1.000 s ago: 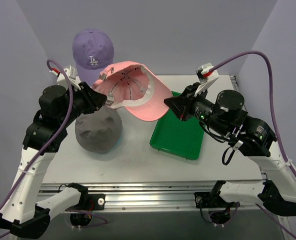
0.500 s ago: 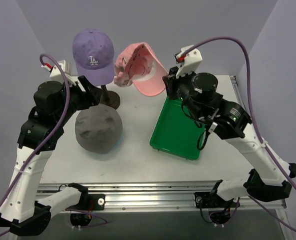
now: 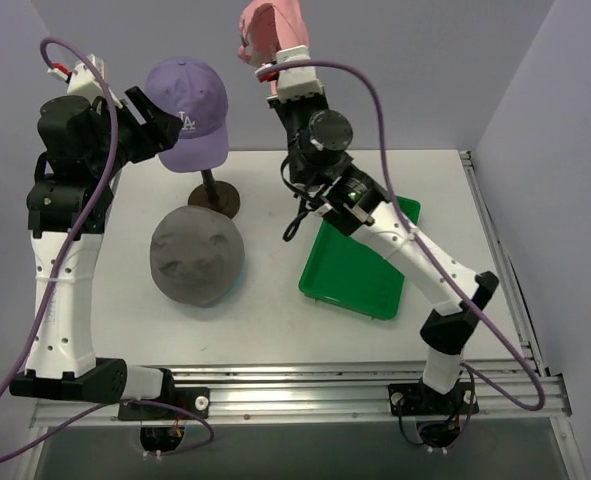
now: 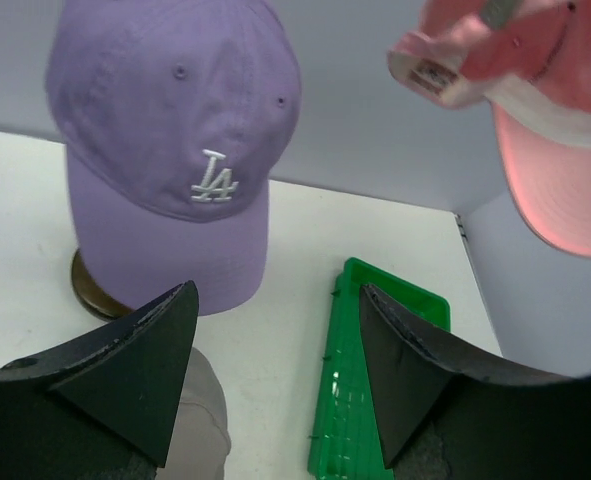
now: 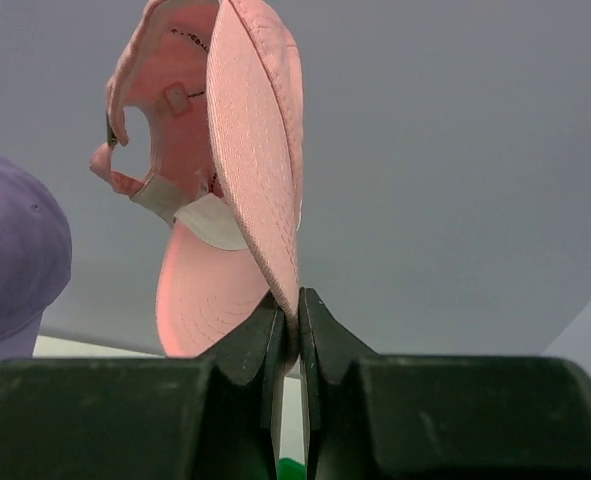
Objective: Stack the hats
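The right hand (image 5: 287, 305) is raised high at the back of the scene, its two fingers pressed flat together on the edge of the brim of the pink cap (image 5: 237, 130). The cap stands up above the fingertips with its brim on edge and its inner side, white sweatband and back strap turned toward the left. From the top camera it shows at the upper border of the view, well above the counter (image 3: 275, 335) and up and to the right of the lilac cap (image 3: 188, 108), apart from it. The lilac cap sits upright on top of a brown stand (image 3: 215, 197) at the back left of the counter, its white "LA" logo facing the left wrist camera. The left hand (image 4: 275, 295) is held in the air near that cap, level with it, fingers spread wide with nothing between them; the cap lies ahead of the fingertips, not inside them. The grey floppy hat (image 3: 197, 253) rests crown up on the counter, just in front of the stand's round base and close beside it. To its right, a little apart, the green tray (image 3: 360, 262) lies flat on the counter beneath the reaching right arm.
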Controlling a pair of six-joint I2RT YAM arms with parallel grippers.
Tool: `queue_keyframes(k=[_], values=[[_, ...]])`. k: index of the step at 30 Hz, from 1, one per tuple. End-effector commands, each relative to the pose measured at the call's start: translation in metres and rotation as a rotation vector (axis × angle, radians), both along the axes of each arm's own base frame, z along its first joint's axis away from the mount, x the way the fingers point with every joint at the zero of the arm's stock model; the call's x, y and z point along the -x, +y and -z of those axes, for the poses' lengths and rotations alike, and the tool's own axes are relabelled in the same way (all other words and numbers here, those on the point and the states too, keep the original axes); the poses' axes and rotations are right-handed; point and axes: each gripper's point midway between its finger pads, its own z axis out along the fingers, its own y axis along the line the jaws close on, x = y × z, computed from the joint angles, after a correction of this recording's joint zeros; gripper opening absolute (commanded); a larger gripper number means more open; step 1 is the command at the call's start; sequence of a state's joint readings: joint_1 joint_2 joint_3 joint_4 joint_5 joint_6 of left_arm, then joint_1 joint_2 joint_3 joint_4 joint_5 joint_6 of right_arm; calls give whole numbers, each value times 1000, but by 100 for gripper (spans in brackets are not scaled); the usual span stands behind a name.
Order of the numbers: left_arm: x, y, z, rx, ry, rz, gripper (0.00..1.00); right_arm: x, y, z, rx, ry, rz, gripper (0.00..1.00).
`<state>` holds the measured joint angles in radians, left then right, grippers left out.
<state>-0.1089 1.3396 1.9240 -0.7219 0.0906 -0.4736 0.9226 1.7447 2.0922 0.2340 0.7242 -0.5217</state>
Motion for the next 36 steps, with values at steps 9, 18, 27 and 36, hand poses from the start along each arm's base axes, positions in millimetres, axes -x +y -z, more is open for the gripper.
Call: queue_keyframes(k=[9, 18, 27, 36], values=[[-39, 39, -25, 44, -35, 6, 74, -46, 37, -25, 120, -257, 206, 0], [-55, 24, -43, 86, -164, 172, 71, -41, 38, -30, -78, -339, 175, 0], [-82, 16, -40, 202, -171, 230, 72, -42, 73, -31, -79, -480, 55, 0], [-95, 14, -33, 196, -201, 263, 72, -35, 120, -3, 86, -520, -9, 0]])
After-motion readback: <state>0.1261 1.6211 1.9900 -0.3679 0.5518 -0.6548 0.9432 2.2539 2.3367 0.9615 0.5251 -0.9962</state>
